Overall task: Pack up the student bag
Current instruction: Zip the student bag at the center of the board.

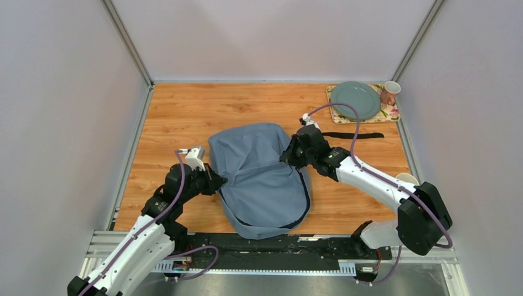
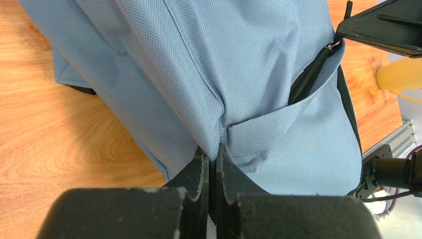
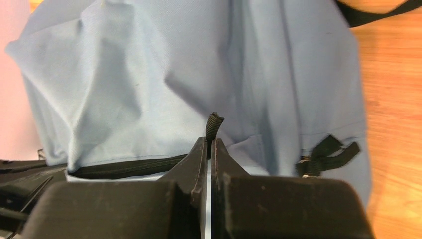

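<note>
Lying mid-table (image 1: pixel 185 111), student bag (image 1: pixel 259 179), left gripper (image 2: pixel 213 152) clamped shut on its fabric fold, right gripper (image 3: pixel 210 145) pinching its black tab (image 3: pixel 214 122)

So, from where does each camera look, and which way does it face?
Top external: above and behind the arms, looking down at the table and student bag; both arms show, left gripper and right gripper beside the bag.
Left wrist: on that wrist, facing the bag's fabric; its shut fingers pinch a fold.
Right wrist: on that wrist, facing the bag; its fingers pinch a black webbing tab.
Shared: the bag.
</note>
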